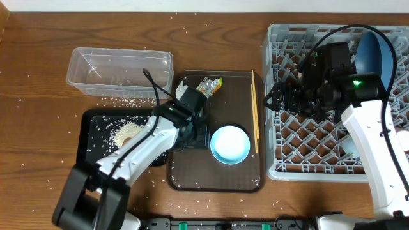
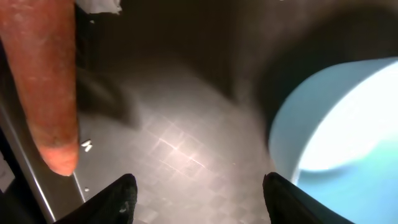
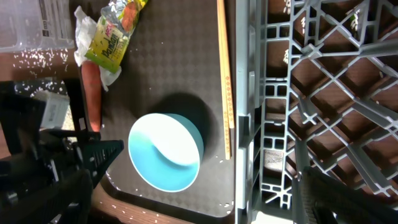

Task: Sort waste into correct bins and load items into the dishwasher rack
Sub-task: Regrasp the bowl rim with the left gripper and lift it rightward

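Two black fingers [image 2: 121, 196] of the left gripper [image 2: 199, 198] are seen low over the flat brown serving tray [image 1: 217, 172]. They are spread apart with nothing between them.

- A small orange carrot [image 2: 46, 87] is laid along the tray's left edge, just beside the left finger. It is outside the jaws and not gripped.
- A small round cup with a light-blue inside [image 1: 230, 144] is stood upright on the tray, just right of the gripper.
- Thin wooden chopsticks [image 1: 255, 112] are laid along the tray's right edge, next to the large square grey plastic rack [image 1: 281, 169].
- A shallow black rectangular tray [image 1: 89, 121] is set just left of the brown one. A heap of white rice grains [image 1: 126, 133] is held in it (loose grains are also scattered over the wooden table [image 1: 38, 64]).
- At the brown tray's far edge, a yellow-green snack wrapper [image 1: 209, 85] is rested against crumpled white tissue [image 3: 81, 25].
- Farther back on the left, a clear plastic rectangular tub [image 1: 121, 69] is placed, with some grains inside.
- The right gripper [image 1: 284, 99] is held over the rack's left side, jaws wide and nothing gripped.
- A large dark-blue plate [image 1: 376, 51] is seen in the rack's far right part, partly hidden by the arm.
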Robot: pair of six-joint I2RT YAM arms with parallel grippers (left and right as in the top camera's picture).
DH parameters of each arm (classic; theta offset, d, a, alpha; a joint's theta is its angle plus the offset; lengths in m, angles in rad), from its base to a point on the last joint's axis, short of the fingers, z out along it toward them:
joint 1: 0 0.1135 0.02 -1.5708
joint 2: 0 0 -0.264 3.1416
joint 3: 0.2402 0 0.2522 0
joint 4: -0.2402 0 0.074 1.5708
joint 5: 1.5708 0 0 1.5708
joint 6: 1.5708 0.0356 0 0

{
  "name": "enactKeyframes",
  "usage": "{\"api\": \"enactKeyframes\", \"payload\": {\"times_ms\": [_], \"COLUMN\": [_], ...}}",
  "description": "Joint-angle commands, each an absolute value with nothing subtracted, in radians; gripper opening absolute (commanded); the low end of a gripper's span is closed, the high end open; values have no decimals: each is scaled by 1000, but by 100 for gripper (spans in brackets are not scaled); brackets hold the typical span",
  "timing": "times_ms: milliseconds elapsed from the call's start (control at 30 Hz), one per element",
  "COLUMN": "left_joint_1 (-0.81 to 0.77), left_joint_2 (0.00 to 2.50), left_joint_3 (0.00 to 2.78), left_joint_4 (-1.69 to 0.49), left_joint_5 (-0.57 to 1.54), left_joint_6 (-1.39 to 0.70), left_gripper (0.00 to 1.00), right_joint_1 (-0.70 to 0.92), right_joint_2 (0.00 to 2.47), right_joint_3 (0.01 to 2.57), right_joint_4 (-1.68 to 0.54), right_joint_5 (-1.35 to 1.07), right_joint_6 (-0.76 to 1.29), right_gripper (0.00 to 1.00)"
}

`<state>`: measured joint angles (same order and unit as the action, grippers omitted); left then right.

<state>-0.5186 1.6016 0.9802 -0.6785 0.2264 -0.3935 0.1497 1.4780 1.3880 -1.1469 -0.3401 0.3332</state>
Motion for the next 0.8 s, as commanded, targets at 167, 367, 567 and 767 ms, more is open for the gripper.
{"api": "enactKeyframes", "payload": {"times_ms": [167,367,567,767], "left_joint_1": [-529,-602,-667,-671], "left_joint_2": [1449,1506,1599,1685], "left_joint_3": [1003,982,982,982], "left_joint_4": [-677,-657,-638,-622], "left_joint_5": [254,254,214,130], "left_joint_6": [-402,-397,-368,-360], "left_gripper": [66,66,66,47], "right_joint_1": [159,159,159,159], "right_joint_2": [1463,1463,1463,1463], "right_joint_3": [1393,1393,1393,1393], "right_joint_4": [-1145,-1142,-1142,-1148], "right_joint_5": [-336,-321,-313,-313], "right_joint_6": [343,344,344,343], "right_gripper": [99,99,99,99]}}
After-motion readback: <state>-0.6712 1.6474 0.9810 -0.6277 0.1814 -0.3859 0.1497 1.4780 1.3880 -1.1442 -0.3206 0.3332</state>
